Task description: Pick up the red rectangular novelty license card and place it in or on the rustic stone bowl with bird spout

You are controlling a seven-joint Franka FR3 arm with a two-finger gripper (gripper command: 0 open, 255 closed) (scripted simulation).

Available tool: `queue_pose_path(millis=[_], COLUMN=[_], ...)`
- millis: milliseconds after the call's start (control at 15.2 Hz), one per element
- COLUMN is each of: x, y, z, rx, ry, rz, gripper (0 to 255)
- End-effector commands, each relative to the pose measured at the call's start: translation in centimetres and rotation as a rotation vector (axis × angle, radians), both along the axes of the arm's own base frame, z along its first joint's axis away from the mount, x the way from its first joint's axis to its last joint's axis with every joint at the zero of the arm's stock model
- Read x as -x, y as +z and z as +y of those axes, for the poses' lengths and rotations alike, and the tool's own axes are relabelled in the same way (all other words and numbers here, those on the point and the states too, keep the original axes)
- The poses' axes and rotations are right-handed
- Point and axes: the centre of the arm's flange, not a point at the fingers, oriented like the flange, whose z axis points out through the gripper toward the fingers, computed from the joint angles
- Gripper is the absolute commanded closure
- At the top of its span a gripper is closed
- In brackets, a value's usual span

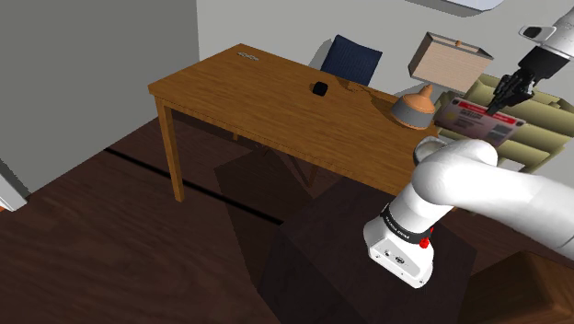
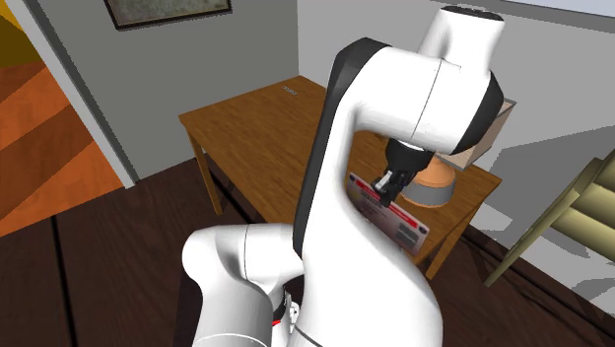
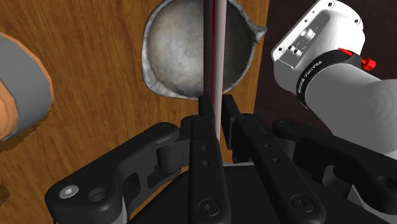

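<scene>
white arm (image 1: 478,189): elbow bent, reaching up. gripper (image 3: 215,107): pointing down, apparently vertical; fingers (image 3: 203,119) pinched on red card (image 3: 217,38) edge.

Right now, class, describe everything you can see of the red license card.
The red license card is a thin, flat rectangle with a red border and header and a pale face carrying small dark print. The gripper pinches one edge, so it hangs tilted in the air and touches nothing else. In the wrist view it shows edge-on as a slim red-and-white strip over the grey stone bowl on the wooden table.
</scene>
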Motion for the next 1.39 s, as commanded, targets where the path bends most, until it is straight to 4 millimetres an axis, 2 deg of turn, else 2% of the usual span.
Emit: queue_pose_path(millis=[0, 792, 1320], x=[0.0, 0.0, 0.0], y=[-1.1, -7.4, -7.4], z=[0.0, 0.0, 0.0], rx=[0.0, 0.0, 0.0], ry=[0.0, 0.0, 0.0], rz=[0.0, 0.0, 0.0], gripper=[255, 255, 255])
